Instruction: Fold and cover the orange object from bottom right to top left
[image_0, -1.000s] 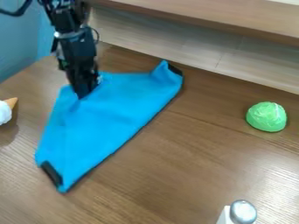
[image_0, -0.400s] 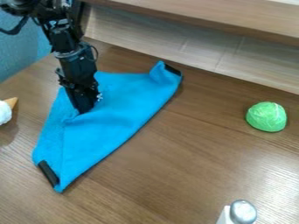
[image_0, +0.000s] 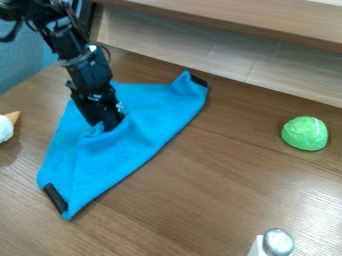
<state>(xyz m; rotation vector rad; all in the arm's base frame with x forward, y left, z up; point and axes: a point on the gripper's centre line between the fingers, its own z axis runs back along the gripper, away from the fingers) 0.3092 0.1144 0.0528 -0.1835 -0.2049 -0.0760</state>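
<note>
The gripper (image_0: 108, 125) points down onto the upper left part of the blue cloth (image_0: 127, 145), its tip touching the fabric, which bunches up around it. Whether it pinches the cloth cannot be made out. The cloth lies folded in a rough triangle, its long edge facing the lower right. Black patches mark its upper right corner and its bottom left corner. I see no orange object apart from the tan cone at the left edge.
A green rounded object (image_0: 304, 133) sits at the right. A silver-topped white shaker (image_0: 276, 243) stands at the bottom right. The white-topped tan cone (image_0: 6, 127) lies at the left edge. A wooden ledge (image_0: 220, 55) runs along the back.
The gripper has moved down and slightly right over the cloth. Folds have gathered around its tip, and the cloth's bottom left end has shifted slightly left.
</note>
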